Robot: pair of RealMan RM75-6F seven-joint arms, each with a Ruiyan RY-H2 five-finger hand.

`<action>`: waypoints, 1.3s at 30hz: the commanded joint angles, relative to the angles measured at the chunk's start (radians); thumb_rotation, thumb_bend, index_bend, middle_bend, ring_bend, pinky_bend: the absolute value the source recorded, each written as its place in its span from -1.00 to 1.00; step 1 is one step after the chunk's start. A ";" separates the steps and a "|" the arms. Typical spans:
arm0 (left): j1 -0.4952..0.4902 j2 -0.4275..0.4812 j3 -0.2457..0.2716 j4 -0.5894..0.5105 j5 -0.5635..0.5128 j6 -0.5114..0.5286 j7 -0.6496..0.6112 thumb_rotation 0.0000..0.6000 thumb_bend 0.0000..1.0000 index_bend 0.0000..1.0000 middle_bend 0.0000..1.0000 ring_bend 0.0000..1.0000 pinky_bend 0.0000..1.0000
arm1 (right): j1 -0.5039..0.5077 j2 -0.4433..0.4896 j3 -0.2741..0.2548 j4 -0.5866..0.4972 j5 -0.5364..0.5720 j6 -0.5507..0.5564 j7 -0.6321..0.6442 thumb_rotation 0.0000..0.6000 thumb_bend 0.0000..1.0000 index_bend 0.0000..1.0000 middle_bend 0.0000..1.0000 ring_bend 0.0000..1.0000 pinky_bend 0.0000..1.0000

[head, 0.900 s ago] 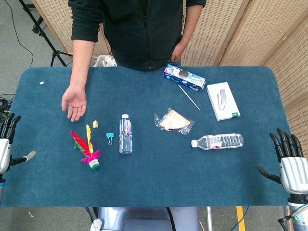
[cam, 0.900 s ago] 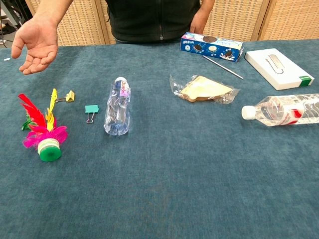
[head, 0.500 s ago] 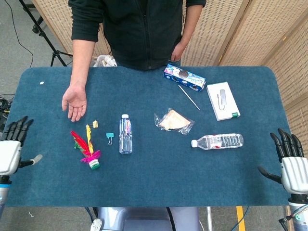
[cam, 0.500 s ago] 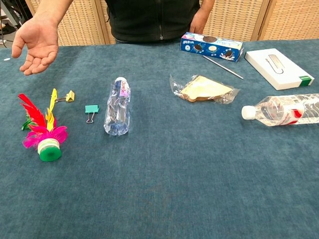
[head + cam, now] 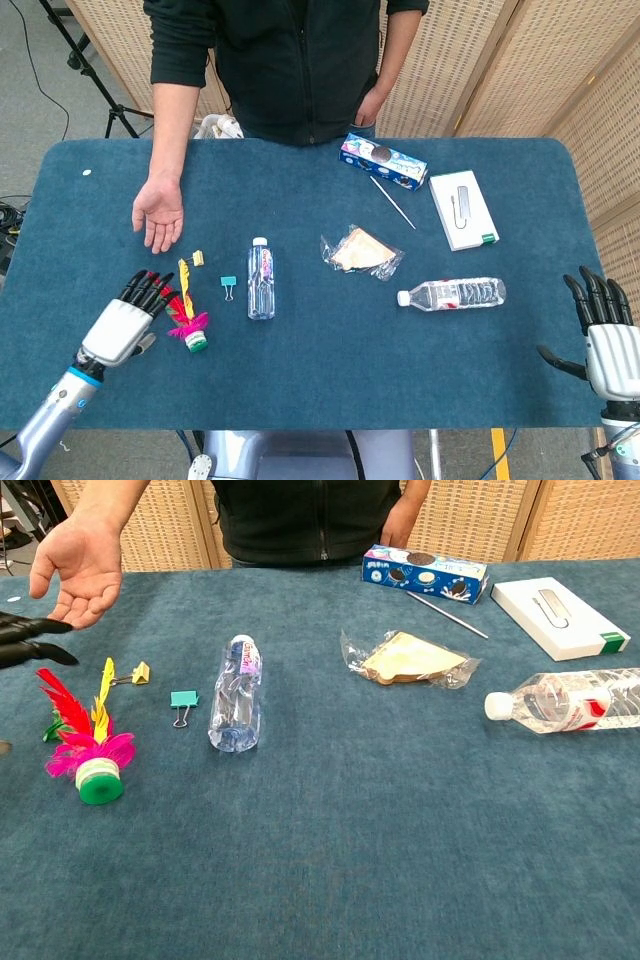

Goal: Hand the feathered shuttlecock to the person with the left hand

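Shuttlecock: the feathered shuttlecock (image 5: 188, 318) lies flat on the blue table (image 5: 320, 380), toward the left side, untouched.
Long axis: runs roughly from 5 o'clock to 11 o'clock in the head view — green base (image 5: 100, 784) at the 5 o'clock end, nearer the robot, red and yellow feathers fanning toward 11 o'clock, toward the person.
Left hand: the left hand (image 5: 128, 318) hovers just beside the shuttlecock, at its 9 o'clock, fingers spread apart and grasping nothing; its dark fingertips (image 5: 30, 640) overlap the red feather tips in the head view, though actual contact cannot be told.
Right hand: the right hand (image 5: 605, 340) is over the table's right edge at about 4 o'clock from centre, fingers extended and apart — it holds nothing.
Person's hand: the person's hand (image 5: 158, 215) rests palm up at 12 o'clock of the shuttlecock, near the feather tips but apart from them.
Neighbours: a yellow clip (image 5: 198, 258) and a teal binder clip (image 5: 228, 287) lie at the shuttlecock's 1 o'clock; a small water bottle (image 5: 261, 280) lies at its 2 o'clock, cap pointing to 12.
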 commanded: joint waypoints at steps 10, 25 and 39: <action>-0.089 -0.159 -0.036 0.255 -0.022 -0.047 0.007 1.00 -0.45 -0.50 -1.00 -1.00 -1.00 | 0.005 -0.002 0.001 0.001 0.012 -0.018 -0.006 1.00 -1.00 -1.00 -1.00 -1.00 -1.00; -0.096 -0.326 -0.013 0.584 -0.018 0.065 -0.183 1.00 -0.32 -0.09 -1.00 -1.00 -1.00 | 0.010 -0.005 -0.003 -0.002 0.016 -0.034 -0.011 1.00 -1.00 -1.00 -1.00 -1.00 -1.00; -0.100 -0.376 -0.010 0.650 -0.053 0.074 -0.216 1.00 -0.02 0.43 -1.00 -1.00 -1.00 | 0.013 -0.002 -0.004 -0.005 0.020 -0.045 0.001 1.00 -1.00 -1.00 -1.00 -1.00 -1.00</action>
